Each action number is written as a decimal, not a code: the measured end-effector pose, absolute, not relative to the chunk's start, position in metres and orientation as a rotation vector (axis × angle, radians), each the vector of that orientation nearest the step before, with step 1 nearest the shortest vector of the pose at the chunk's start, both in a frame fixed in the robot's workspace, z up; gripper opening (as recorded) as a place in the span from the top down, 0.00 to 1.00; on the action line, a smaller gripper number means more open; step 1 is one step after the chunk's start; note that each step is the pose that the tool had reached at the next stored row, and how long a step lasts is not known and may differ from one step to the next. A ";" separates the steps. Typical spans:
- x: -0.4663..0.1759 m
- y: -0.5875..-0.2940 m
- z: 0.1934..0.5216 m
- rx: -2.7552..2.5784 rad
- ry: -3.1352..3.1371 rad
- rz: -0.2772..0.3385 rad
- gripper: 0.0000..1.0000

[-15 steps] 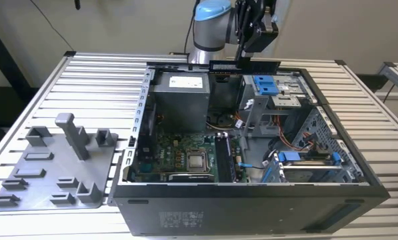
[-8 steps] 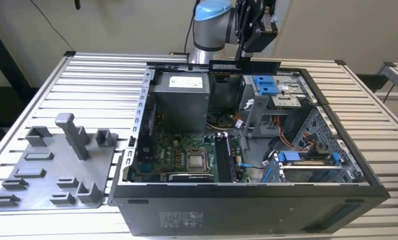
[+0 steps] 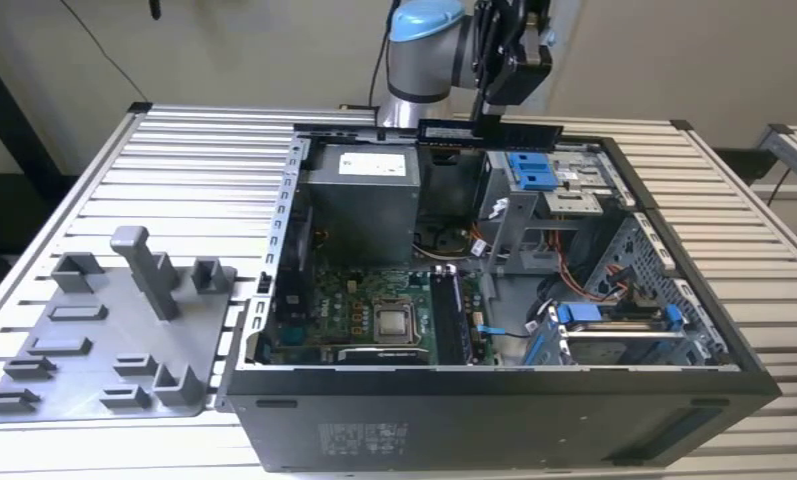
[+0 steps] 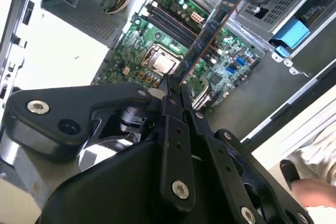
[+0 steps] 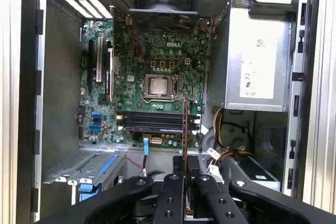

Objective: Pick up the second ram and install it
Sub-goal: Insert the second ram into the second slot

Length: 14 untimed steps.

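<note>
carry step in hand: claw (image 3: 486,118) clamped on the second ram (image 3: 532,133), held level above the open case (image 3: 505,410), not yet seated; seating would, by judgement, demand edge alignment with the memory slots (image 5: 152,121).

Thin, dark, narrow ram strip (image 3: 529,131); hangs level and on edge, pinched from above, over the far rim of the open case (image 3: 505,420).

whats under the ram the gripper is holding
The motherboard, with its memory slots and CPU chip. The gripper covers the middle of the ram.
</note>
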<state>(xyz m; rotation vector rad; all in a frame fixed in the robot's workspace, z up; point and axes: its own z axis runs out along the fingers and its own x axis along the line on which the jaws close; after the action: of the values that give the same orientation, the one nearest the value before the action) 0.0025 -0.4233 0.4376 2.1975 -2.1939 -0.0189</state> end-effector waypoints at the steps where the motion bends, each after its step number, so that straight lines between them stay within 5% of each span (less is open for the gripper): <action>1: 0.003 -0.423 0.437 2.185 -2.207 -0.019 0.86; 14: 0.003 -0.423 0.436 2.023 -2.356 -0.022 0.86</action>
<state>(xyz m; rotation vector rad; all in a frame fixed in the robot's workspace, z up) 0.0025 -0.4233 0.4365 2.0227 -2.3565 -0.0220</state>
